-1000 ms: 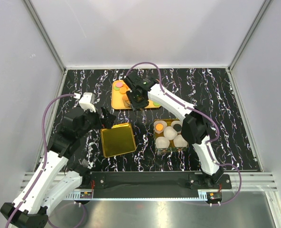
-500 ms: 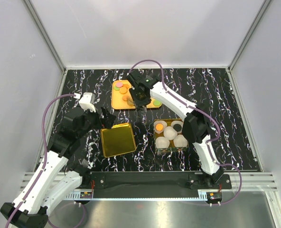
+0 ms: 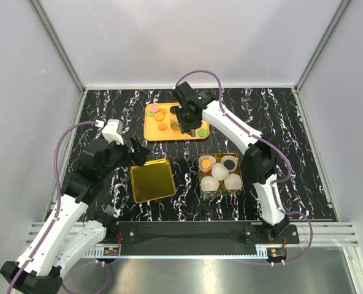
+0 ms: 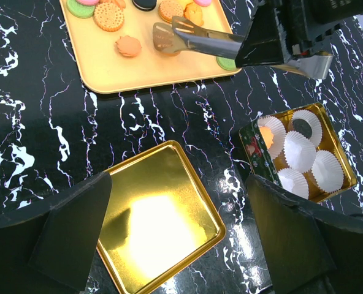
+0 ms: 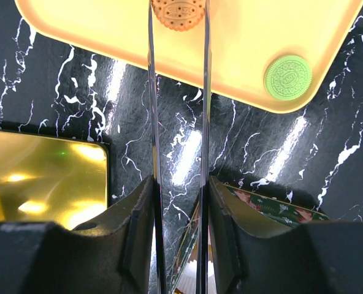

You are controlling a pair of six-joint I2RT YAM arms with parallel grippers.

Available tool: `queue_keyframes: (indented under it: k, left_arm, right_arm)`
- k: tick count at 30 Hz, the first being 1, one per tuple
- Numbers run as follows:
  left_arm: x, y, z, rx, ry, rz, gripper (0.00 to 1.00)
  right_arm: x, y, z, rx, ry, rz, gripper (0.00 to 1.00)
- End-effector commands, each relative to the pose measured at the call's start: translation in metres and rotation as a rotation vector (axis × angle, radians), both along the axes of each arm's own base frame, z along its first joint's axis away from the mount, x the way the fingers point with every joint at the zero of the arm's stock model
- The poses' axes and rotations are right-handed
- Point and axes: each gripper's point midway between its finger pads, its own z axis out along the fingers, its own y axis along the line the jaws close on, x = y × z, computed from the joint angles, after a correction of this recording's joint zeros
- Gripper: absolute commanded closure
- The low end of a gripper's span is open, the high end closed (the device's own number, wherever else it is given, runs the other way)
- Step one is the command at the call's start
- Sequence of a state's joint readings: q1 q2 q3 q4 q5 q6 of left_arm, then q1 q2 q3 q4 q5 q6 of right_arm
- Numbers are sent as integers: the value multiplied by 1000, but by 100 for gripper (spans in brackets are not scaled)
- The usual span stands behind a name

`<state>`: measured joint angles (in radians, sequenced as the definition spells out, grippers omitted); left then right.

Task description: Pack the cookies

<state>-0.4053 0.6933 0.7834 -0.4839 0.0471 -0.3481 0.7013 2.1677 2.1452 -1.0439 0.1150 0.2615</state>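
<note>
Overhead, tray point(image 3: 151, 131): orange, at the far middle of the worktop point(image 3: 292, 122), with loose cookies point(image 3: 159, 116) spread on it.
Overhead, right gripper point(image 3: 186, 122): stretched out above the tray's right half; grip hard to read from this height.
Overhead, left gripper point(image 3: 135, 153): spread wide, holding nothing, near the far left corner of the gold lid point(image 3: 152, 180).
Overhead, tin point(image 3: 221, 195): on the near side of the tray, right of the lid, filled with white paper cups point(image 3: 220, 169); one far cup holds an orange disc, another a black one.
Left wrist, tongs point(image 4: 200, 41): metal, running from the right gripper at upper right down to the tray's middle, tips among the cookies.
Left wrist, left gripper: fingers point(image 4: 71, 236) well apart at the bottom corners, the lid lying open-side up between them.
Right wrist, right gripper: clamped on the tongs, pressing both arms inward until narrow and nearly parallel.
Right wrist, orange cookie point(image 5: 178, 11): between the tong tips at the top edge, over the tray; lifted or resting, cannot tell.
Right wrist, green cookie point(image 5: 287, 75): flat on the tray near its edge, right of the tongs, apart from them.
Right wrist, lid: lower left, a corner of the tin just below the tong arms.
</note>
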Motion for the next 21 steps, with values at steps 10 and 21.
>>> queue_keyframes:
  k: [10, 21]
  left_arm:
    - [5, 1, 15, -19, -50, 14, 1]
    - [6, 1, 13, -16, -44, 15, 1]
  right_arm:
    - [-8, -21, 65, 76, -122, -30, 61]
    - [-62, -67, 109, 111, -146, -70, 61]
